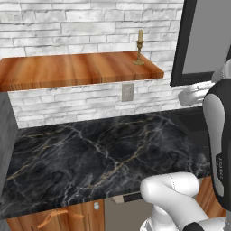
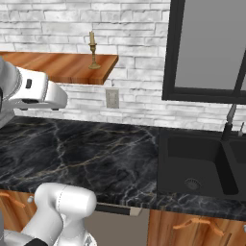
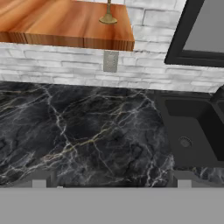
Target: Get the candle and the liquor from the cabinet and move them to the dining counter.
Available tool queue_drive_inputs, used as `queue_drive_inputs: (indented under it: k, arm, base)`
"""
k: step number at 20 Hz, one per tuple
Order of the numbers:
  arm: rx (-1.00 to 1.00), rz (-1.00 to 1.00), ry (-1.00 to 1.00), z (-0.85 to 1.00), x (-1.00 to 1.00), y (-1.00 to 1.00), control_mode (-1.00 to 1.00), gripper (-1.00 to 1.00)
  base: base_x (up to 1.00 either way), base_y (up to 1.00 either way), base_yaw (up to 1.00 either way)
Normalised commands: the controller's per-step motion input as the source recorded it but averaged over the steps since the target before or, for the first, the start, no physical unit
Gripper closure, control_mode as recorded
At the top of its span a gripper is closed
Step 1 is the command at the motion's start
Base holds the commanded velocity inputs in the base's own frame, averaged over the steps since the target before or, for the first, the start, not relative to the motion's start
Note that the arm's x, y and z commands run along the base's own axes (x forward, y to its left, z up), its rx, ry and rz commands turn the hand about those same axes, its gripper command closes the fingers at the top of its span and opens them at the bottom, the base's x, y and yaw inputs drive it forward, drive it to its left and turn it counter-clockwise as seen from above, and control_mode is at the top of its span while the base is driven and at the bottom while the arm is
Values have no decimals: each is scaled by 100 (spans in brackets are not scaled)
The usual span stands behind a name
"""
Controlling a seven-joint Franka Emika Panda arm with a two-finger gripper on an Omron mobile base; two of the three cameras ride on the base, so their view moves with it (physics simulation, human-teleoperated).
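Left base view: you see candle (image 1: 139, 47) upright near right end of cabinet (image 1: 67, 70).
Right base view: candle (image 2: 93, 50) same spot, black sink (image 2: 192, 166) lower right.
Hand view: your gripper (image 3: 111, 183) fingertips wide apart, holding nothing, above marble counter (image 3: 78, 135); candle foot (image 3: 108, 18) on cabinet (image 3: 52, 22).

Candle (image 3: 108, 14) foot on cabinet (image 3: 65, 24) corner

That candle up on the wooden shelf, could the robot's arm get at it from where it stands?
Probably yes. The candle stands upright near the shelf's front corner, with nothing beside or before it. The black counter below is bare, so the way up looks free, and the fingers are open. How far the arm stretches I cannot tell.
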Motion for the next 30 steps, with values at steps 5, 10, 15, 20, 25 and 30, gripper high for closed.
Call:
queue_drive_inputs:
  k: [5, 10, 15, 20, 25, 30]
  arm:
    - [0, 0, -27, 62, -5, 0, -100, -100]
    - [0, 0, -24, 49, 0, 0, -100, -100]
    - [0, 0, -7, 32, 4, 6, -100, -100]
    - [4, 0, 0, 16, 33, 21, -100, -100]
    - [5, 0, 0, 9, 57, 10, -100, -100]
    - [3, 0, -2, 0, 61, 0, -100, -100]
  base:
    - [0, 0, 0]
    - [0, 0, 0]
    - [0, 0, 0]
    - [0, 0, 0]
    - [0, 0, 0]
    - [0, 0, 0]
